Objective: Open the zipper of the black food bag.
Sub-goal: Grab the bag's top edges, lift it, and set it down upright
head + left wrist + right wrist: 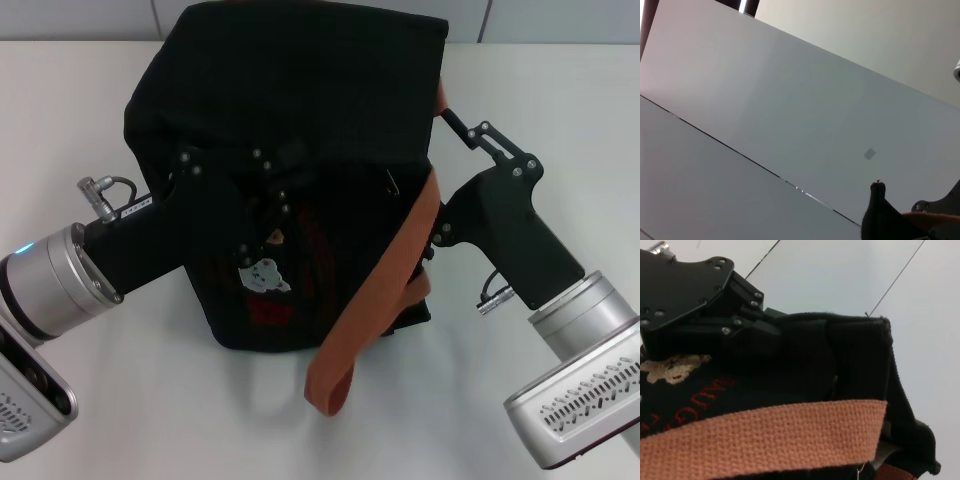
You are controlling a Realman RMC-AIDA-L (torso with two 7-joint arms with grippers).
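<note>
The black food bag (300, 90) stands in the middle of the white table, its bear patch (265, 272) and red lettering facing me. One rust-orange strap (385, 290) hangs down its front right side. My left gripper (275, 185) lies against the bag's upper front, shut on a fold of the black fabric; the right wrist view shows it too (767, 327). At the bag's top right corner, by the strap's upper end, sits my right gripper (450, 115). The zipper's line is lost in the black cloth. A tiny silver bit (860, 469) peeks out under the strap (765, 435).
The white table (560, 110) runs out on both sides of the bag, with a tiled wall behind it. The left wrist view shows mostly pale panels, with a dark tip (879, 212) and a sliver of strap (935, 217) at one corner.
</note>
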